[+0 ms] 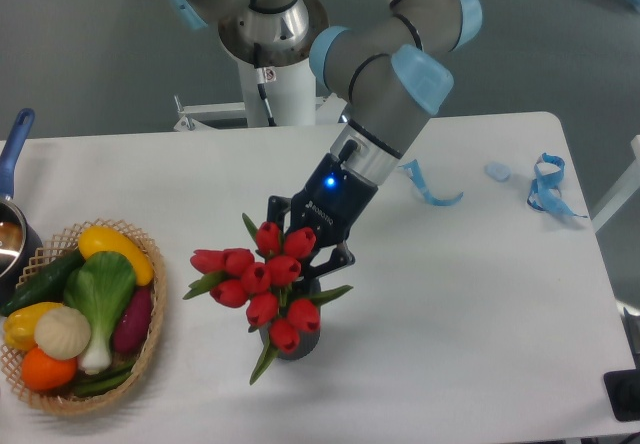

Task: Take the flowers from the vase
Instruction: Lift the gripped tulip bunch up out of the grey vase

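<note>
Gripping red tulip flowers (262, 282), tool (305, 254), ribbed vase (300, 343)

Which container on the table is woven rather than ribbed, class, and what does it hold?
The wicker basket at the table's left edge is woven and holds toy vegetables. The dark ribbed vase near the gripper holds red tulips.

You're looking at a white table (480, 294) with rounded corners, plain grey-blue wall behind it, a white pedestal (275, 89) at its far edge, even soft light
</note>
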{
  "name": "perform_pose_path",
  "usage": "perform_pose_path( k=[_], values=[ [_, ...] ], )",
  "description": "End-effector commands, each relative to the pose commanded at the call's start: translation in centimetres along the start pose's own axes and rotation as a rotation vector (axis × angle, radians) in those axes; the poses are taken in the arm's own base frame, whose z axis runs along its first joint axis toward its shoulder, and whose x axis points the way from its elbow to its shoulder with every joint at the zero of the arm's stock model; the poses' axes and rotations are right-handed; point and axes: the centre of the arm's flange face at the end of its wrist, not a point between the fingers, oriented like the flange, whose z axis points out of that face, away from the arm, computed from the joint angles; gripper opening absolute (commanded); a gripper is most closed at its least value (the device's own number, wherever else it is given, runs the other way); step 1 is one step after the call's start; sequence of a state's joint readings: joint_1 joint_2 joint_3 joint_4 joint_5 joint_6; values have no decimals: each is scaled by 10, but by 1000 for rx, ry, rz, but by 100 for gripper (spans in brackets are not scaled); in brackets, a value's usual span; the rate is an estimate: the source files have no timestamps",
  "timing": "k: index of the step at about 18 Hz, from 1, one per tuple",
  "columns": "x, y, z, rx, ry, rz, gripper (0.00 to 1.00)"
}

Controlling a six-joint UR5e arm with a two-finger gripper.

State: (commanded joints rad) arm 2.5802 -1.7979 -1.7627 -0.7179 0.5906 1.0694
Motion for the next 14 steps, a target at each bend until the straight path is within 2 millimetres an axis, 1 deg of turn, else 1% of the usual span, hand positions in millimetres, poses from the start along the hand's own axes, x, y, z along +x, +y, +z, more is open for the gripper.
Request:
perform_pose_path(
  k=[3,5,8,10,14],
  values=[
    [-3,-28,-15,16,-30,-26,22],
    [-6,-40,-23,25,-45,-38,22],
    [-8,-67,-39,48,-69,-89,22],
    [-1,-81,-49,58,-82,-97,22],
    [12,-101,-73,77,-115,-91,22]
  ],
)
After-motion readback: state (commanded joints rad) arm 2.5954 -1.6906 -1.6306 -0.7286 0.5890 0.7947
